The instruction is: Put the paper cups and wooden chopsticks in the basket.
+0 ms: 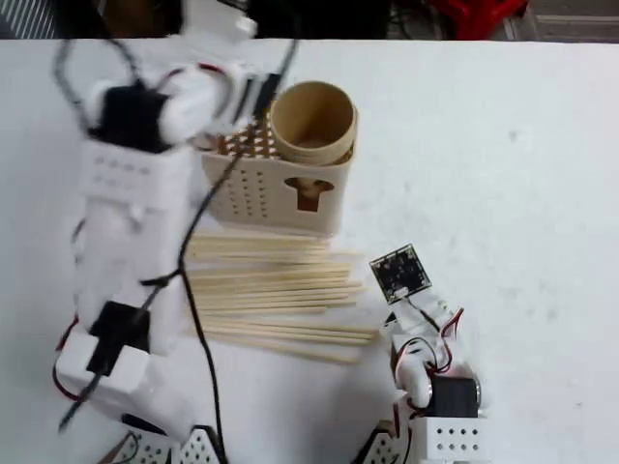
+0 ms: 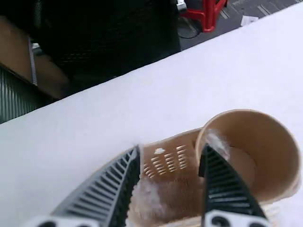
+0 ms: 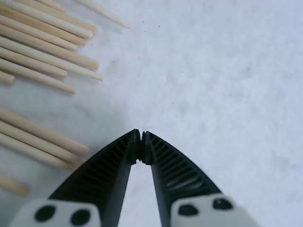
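A tan paper cup (image 1: 313, 122) stands upright in the right end of the beige perforated basket (image 1: 276, 193). My left gripper (image 2: 170, 163) is open above the basket (image 2: 168, 158), one finger just outside the cup's (image 2: 258, 151) left rim. Several wooden chopsticks (image 1: 276, 295) lie side by side on the white table in front of the basket. My right gripper (image 3: 141, 137) is shut and empty, low over the table just right of the chopsticks (image 3: 45, 61). In the high view the right arm (image 1: 426, 338) sits at the bottom right.
The left arm's white body (image 1: 131, 242) stretches along the left side of the chopsticks, with a black cable crossing them. The table's far edge (image 2: 142, 71) runs behind the basket, with dark furniture beyond. Bare table spreads to the right.
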Controlling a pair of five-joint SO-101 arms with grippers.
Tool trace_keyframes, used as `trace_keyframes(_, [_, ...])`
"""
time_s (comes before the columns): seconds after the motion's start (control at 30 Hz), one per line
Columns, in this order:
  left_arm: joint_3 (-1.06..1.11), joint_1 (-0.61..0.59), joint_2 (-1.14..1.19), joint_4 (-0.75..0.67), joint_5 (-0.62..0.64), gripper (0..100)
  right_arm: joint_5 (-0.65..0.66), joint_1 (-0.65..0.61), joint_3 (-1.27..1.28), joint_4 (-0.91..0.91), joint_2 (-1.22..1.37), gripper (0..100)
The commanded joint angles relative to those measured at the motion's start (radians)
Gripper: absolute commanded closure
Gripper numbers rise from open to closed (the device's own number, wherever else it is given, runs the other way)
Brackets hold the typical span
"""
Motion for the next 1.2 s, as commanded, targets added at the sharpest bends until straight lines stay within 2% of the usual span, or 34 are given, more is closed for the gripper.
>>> trace_keyframes(0.0, [-0.238,-0.102,-0.054,0.241,0.015,79,0.006,0.008,0.006,0.001,-0.013,98.1])
trace_keyframes(0.07, [-0.227,-0.188,-0.062,0.249,0.031,80,0.006,0.012,0.006,-0.016,-0.013,98.1])
trace_keyframes(0.17, [-0.129,-0.386,-0.108,0.249,0.069,85,0.006,0.056,-0.002,-0.035,-0.013,98.1])
trace_keyframes(0.27, [0.087,-0.519,-0.182,0.249,0.034,87,0.006,0.099,-0.014,-0.047,-0.013,98.1])
trace_keyframes(0.37, [0.376,-0.584,-0.282,0.212,-0.061,87,0.008,0.108,-0.04,-0.039,-0.013,98.1])
trace_keyframes(0.43, [0.586,-0.625,-0.366,0.133,-0.091,87,0.008,0.122,-0.078,-0.019,-0.013,97.9])
trace_keyframes(0.5, [0.833,-0.673,-0.463,-0.018,-0.098,87,-0.002,0.163,-0.133,0.01,-0.005,95.5])
trace_keyframes(0.6, [1.241,-0.725,-0.608,-0.302,-0.132,87,0.006,0.18,-0.186,0.065,-0.004,86.7])
trace_keyframes(0.67, [1.488,-0.73,-0.677,-0.476,-0.176,87,0.026,0.148,-0.203,0.085,-0.004,82.6])
trace_keyframes(0.77, [1.766,-0.73,-0.722,-0.687,-0.204,87,0.071,0.091,-0.218,0.087,0.01,86.0])
trace_keyframes(0.83, [1.877,-0.731,-0.716,-0.799,-0.222,87,0.077,0.05,-0.249,0.084,0.058,88.6])
trace_keyframes(1.0, [2.007,-0.731,-0.679,-0.931,-0.238,87,0.101,-0.084,-0.417,0.071,0.346,86.8])
trace_keyframes(1.1, [2.058,-0.731,-0.661,-1.016,-0.238,87,0.103,-0.236,-0.539,0.071,0.591,86.0])
trace_keyframes(1.17, [2.058,-0.731,-0.656,-1.02,-0.238,87,0.103,-0.349,-0.603,0.061,0.736,86.1])
